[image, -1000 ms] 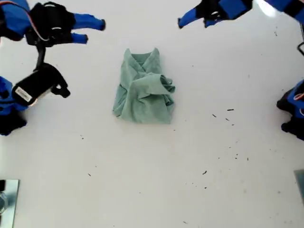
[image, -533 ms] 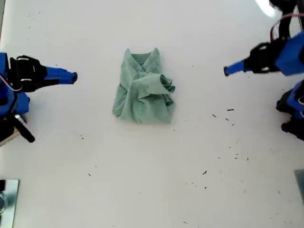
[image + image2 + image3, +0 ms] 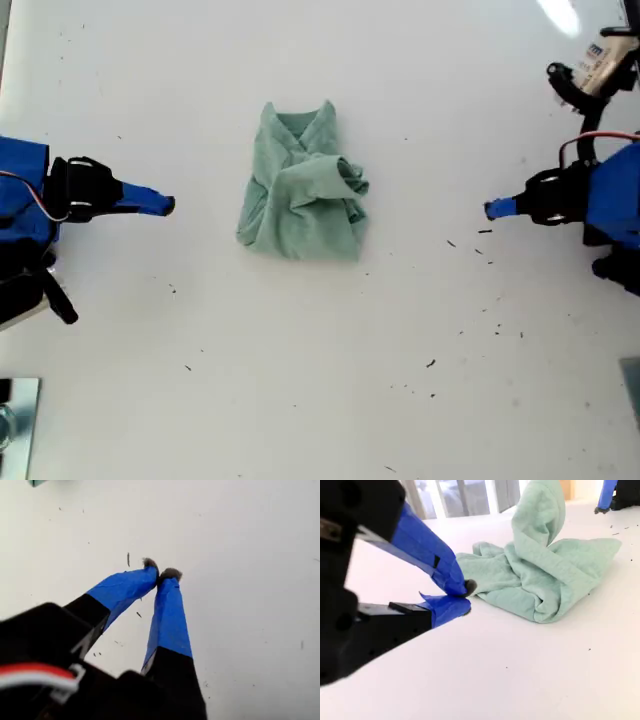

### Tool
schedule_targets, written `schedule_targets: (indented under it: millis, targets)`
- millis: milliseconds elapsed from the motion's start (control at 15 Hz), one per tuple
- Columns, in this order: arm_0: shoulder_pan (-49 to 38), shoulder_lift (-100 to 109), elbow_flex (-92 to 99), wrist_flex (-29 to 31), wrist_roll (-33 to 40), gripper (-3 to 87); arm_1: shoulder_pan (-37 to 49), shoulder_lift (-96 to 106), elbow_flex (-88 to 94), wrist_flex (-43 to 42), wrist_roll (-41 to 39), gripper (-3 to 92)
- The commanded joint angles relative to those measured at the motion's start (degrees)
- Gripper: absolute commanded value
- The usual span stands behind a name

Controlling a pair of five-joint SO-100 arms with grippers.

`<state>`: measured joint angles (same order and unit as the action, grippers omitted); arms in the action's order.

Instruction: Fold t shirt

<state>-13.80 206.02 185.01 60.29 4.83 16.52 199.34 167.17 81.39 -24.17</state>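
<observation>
The pale green t shirt (image 3: 300,190) lies in a crumpled, partly folded bundle on the white table (image 3: 320,380), near the middle of the exterior view. My first gripper (image 3: 490,209) is at the exterior view's right, shut and holding nothing, well apart from the cloth; its blue fingertips (image 3: 150,565) touch over the bare table. At the exterior view's left my second gripper (image 3: 168,206) is also shut and holds nothing, pointing at the shirt (image 3: 545,575) with a gap between them. The first gripper (image 3: 605,495) shows beyond the cloth in the second wrist view.
Small dark specks (image 3: 485,232) dot the table at the exterior view's right. A shiny metal item (image 3: 15,420) sits in the exterior view's lower left corner. An arm's black-and-white part (image 3: 600,70) hangs at the upper right of that view.
Both grippers have swung from the far edge down to the table's two sides and now point inward at the shirt's level. The shirt has not moved.
</observation>
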Motion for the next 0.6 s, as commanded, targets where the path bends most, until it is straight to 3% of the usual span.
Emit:
schedule_targets:
  millis: [0,133,200,333,533]
  targets:
    - [0.62,0.44,0.7,-1.14,0.7,-0.1,-5.1,-7.65,-10.9,-5.98,-1.14,2.8]
    - [0.09,0.44,0.79,-1.23,1.32,-0.1,-15.47,-36.04,-30.94,-19.25,-6.94,2.8]
    - [-0.18,0.44,0.79,-1.32,1.76,-0.1,-20.3,-52.21,-43.95,-21.45,-10.11,2.8]
    - [-0.26,0.35,0.88,-1.41,1.93,-0.1,-27.16,-76.64,-65.74,-22.32,-14.68,2.8]
    - [-0.26,0.26,0.88,-1.41,2.2,-0.1,-31.64,-92.02,-78.93,-23.2,-16.08,2.8]
